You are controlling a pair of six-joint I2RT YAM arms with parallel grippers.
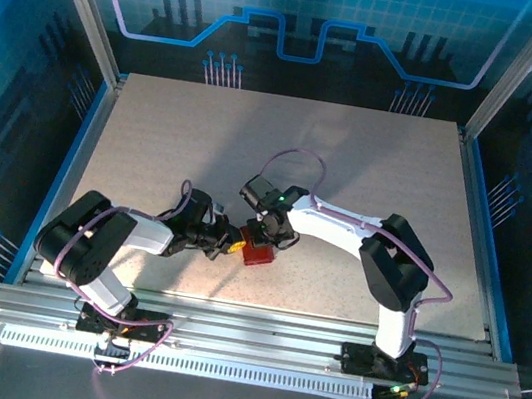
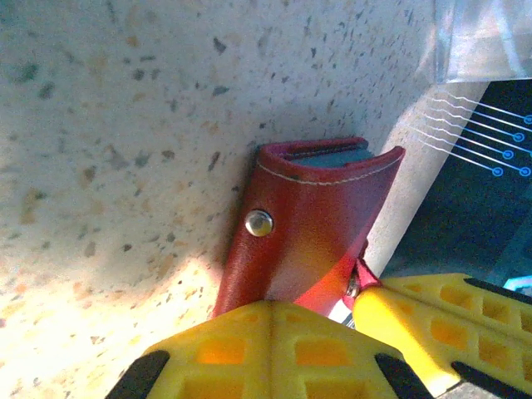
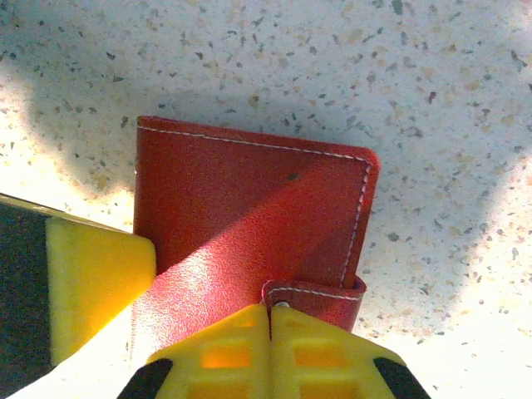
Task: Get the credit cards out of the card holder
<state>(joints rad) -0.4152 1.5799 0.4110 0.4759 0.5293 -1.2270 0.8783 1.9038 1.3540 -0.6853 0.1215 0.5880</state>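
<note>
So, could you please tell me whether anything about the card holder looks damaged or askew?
Nothing stands out: the card holder looks intact and folded shut, gripped by both the left gripper and the right gripper.

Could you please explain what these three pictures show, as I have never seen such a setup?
These are two robot arms bolted at the near edge of a speckled table. The overhead picture comes from a fixed camera above and behind them; the other two come from a camera on each wrist, looking past its yellow fingers. Between the arms is a red card holder. The left tool is clamped on one end of it, bluish cards peeking from the other. The right tool is shut on its small tab.
</note>
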